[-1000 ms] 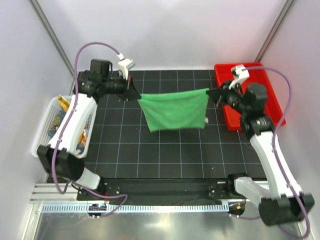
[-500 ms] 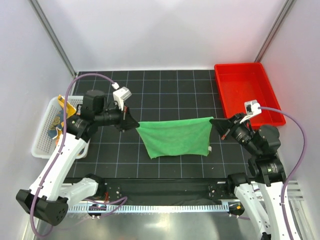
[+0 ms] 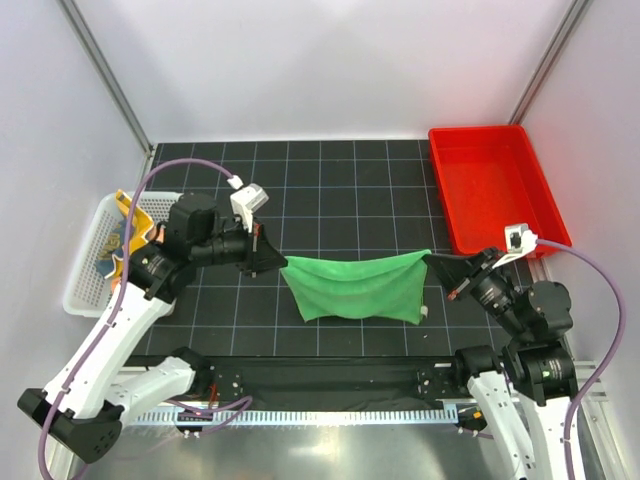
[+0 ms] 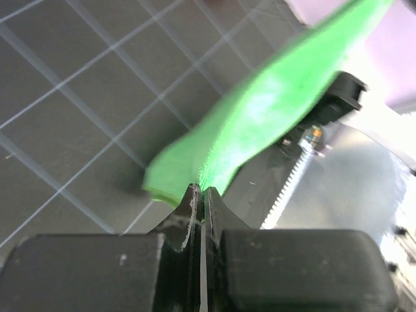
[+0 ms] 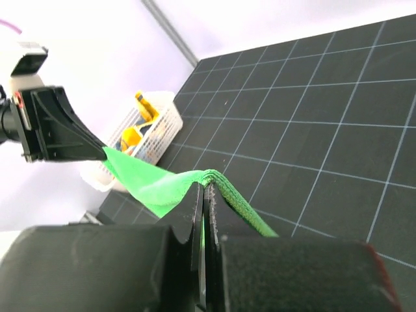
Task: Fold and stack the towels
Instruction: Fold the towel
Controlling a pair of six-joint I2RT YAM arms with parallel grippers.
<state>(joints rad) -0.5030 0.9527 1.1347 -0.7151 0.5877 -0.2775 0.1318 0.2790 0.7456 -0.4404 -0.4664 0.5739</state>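
Observation:
The plain green towel (image 3: 355, 287) hangs stretched between both grippers over the near middle of the black grid mat, its lower edge near the mat. My left gripper (image 3: 277, 260) is shut on its left top corner (image 4: 214, 162). My right gripper (image 3: 432, 259) is shut on its right top corner (image 5: 214, 182). The yellow-orange towel (image 3: 118, 228) lies bunched in the white basket (image 3: 85, 290) at the left and also shows in the right wrist view (image 5: 133, 133). The pale patched towel cannot be made out.
A red tray (image 3: 495, 190) stands at the back right of the mat. The white basket sits off the mat's left edge. A metal rail with a toothed strip (image 3: 300, 415) runs along the near edge. Grey walls close the back and sides.
Both grippers have carried the green towel from the back of the mat toward the near edge. The towel now sags more between them.

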